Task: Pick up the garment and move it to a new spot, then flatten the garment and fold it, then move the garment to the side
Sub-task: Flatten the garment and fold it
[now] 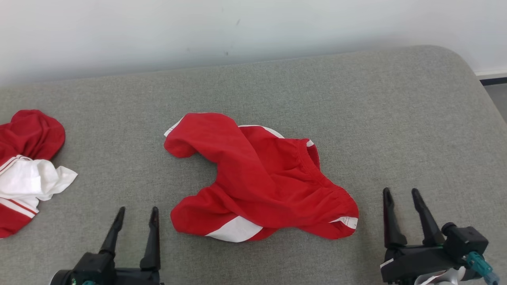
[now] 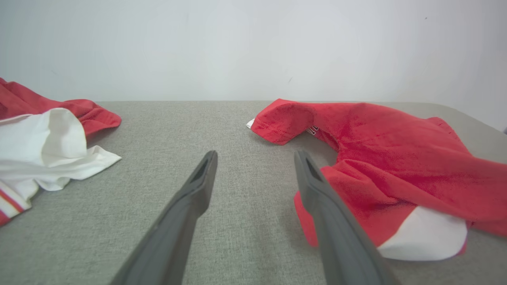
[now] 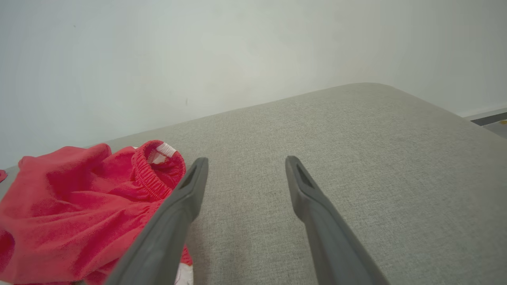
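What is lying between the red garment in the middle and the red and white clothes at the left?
Bare grey cushion, seen in head and left wrist views; the open left gripper points into it.

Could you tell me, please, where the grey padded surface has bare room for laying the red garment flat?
Widest free patch: the grey fabric surface between the crumpled red shorts with white trim and its rounded right edge. Also bare: the far strip along the white wall. Crowded: the left edge, by the red-and-white clothing pile.
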